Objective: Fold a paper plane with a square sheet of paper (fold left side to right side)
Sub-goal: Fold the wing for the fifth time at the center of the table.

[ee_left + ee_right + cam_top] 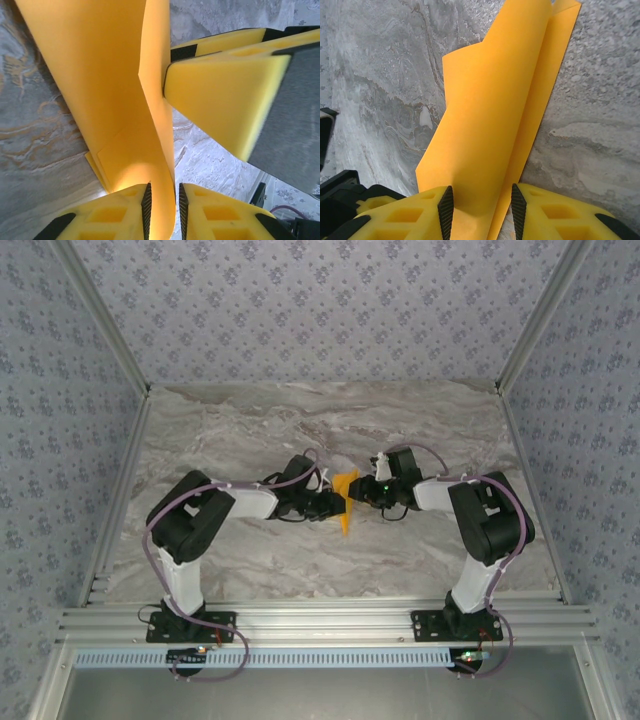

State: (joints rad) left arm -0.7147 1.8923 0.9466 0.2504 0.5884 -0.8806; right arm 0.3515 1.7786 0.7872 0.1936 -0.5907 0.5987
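Marble table (250,570), left gripper (163,197) slightly open around paper (490,125), right gripper (480,202) grip unclear, paper could slip and unfold

No words, numbers or signs could be read anywhere. The orange paper (490,125) was plain on every side that showed. The wallpaper (320,300) had small flower shapes on it, not letters
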